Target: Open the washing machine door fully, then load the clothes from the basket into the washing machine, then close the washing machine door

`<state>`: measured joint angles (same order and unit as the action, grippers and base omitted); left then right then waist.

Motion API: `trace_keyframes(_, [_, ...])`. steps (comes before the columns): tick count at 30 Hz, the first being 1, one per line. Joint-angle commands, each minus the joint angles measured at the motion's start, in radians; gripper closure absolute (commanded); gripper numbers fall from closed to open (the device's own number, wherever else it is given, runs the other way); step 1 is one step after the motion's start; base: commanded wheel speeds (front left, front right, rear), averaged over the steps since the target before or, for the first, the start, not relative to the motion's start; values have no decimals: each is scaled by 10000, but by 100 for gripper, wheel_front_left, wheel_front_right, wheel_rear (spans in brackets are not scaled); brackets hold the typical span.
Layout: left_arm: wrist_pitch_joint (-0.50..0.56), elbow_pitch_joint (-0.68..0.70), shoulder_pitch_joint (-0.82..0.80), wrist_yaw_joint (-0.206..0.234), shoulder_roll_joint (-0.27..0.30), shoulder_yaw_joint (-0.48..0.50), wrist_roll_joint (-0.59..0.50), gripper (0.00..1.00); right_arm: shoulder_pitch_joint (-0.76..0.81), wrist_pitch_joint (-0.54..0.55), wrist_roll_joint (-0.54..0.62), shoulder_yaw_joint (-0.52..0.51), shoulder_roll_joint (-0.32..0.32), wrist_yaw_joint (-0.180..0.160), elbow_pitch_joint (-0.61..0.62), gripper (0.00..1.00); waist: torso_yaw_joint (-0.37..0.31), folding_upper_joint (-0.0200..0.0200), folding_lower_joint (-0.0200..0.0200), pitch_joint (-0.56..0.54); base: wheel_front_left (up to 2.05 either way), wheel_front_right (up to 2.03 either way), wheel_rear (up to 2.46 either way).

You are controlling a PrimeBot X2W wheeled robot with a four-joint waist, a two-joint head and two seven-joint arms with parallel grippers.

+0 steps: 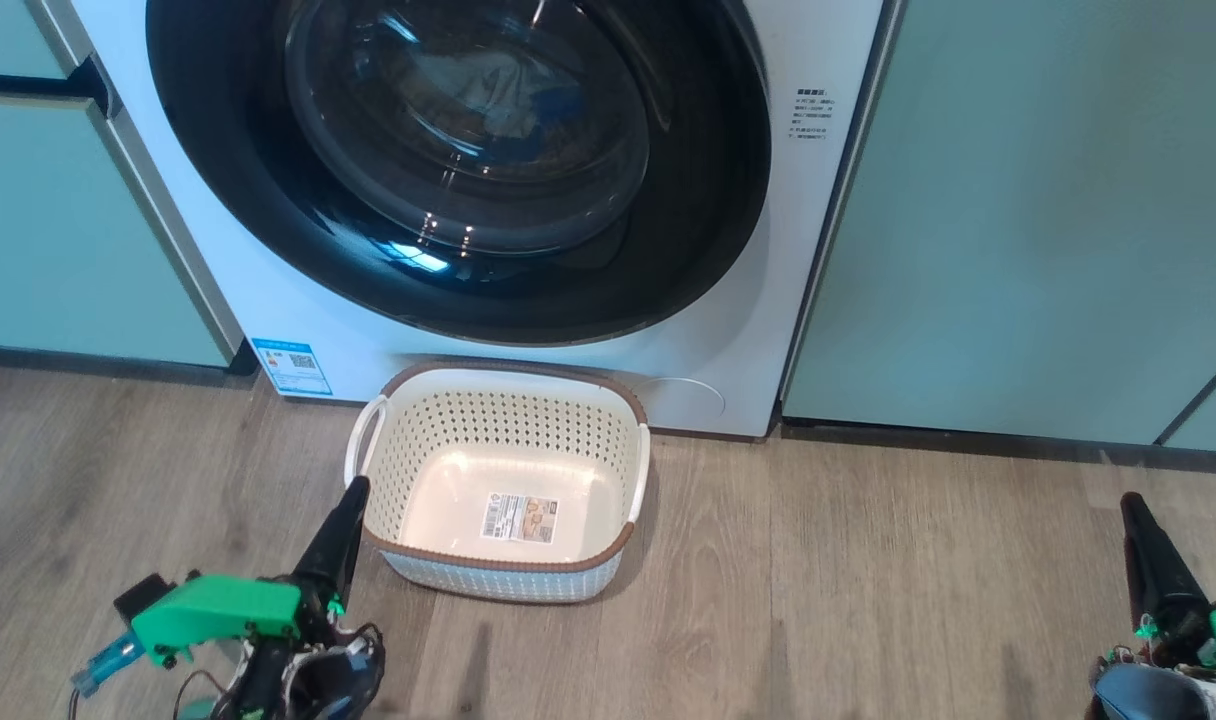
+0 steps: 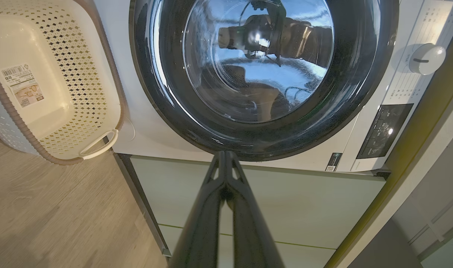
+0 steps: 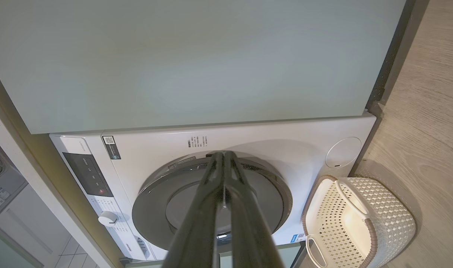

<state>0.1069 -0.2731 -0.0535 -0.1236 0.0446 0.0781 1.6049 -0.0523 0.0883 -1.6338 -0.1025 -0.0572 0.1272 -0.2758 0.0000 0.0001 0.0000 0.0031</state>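
Illegible small print on washing machine (image 1: 708, 365), basket (image 1: 508, 425)

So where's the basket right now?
In the head view the basket sits on the wooden floor right in front of the washing machine, below its round black door, with the left gripper beside its left corner.

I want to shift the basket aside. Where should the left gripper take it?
Probably the white loop handle at the left end of the basket, coming from the left: it bows clear of the wall, leaving a gap for a finger, and the shut left gripper is beside it.
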Motion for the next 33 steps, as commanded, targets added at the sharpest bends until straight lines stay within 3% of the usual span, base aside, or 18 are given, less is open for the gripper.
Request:
trace_keyframes(1, [61, 279, -545, -71, 66, 354, 40, 100, -534, 56, 52, 128, -105, 35, 324, 100, 0, -1, 0, 0, 0, 0, 0])
trace_keyframes(33, [66, 279, -545, -71, 62, 360, 35, 100, -542, 125, 124, 42, -45, 35, 319, 100, 0, -1, 0, 0, 0, 0, 0])
